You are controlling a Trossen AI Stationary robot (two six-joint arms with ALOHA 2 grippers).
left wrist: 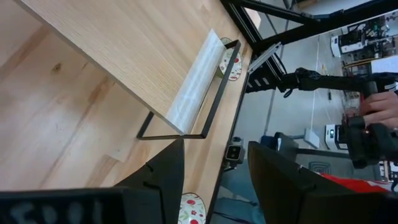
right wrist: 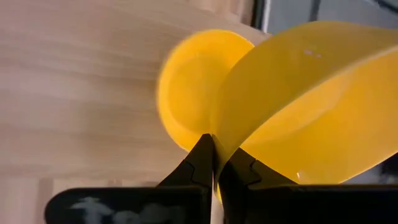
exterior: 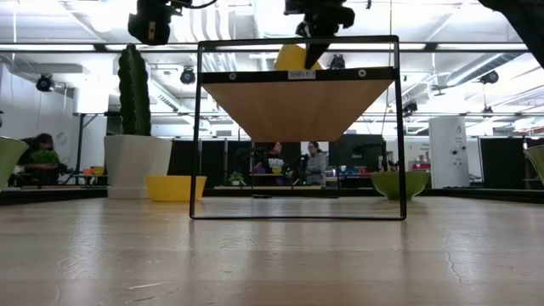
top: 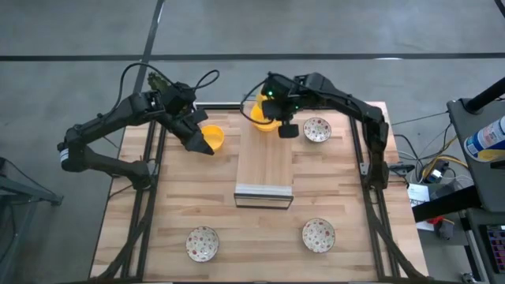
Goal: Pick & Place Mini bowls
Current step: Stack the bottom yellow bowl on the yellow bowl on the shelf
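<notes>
A wooden shelf on a black frame (top: 264, 170) stands mid-table. My right gripper (top: 278, 118) is over the shelf's far end, shut on a tilted yellow mini bowl (right wrist: 311, 106). A second yellow bowl (right wrist: 186, 87) lies behind it on the wood. The held bowl shows above the shelf top in the low view (exterior: 293, 58). My left gripper (top: 201, 144) is open and empty (left wrist: 214, 180), just left of a third yellow bowl (top: 213, 137), which rests on the table left of the shelf. My right gripper pinches the yellow bowl's rim (right wrist: 217, 146) between its two fingers, the bowl's wall standing edge-on between them. The fingers come from above, slanting down. The bowl is tilted, its hollow turned sideways; whether its lower side rests on the shelf, I cannot tell.
Three speckled bowls sit on the table: one right of the shelf's far end (top: 317, 130), two near the front edge (top: 203, 243) (top: 319, 234). A white pot with a cactus (exterior: 136, 161) stands at the far left. People sit in the room beyond the table.
</notes>
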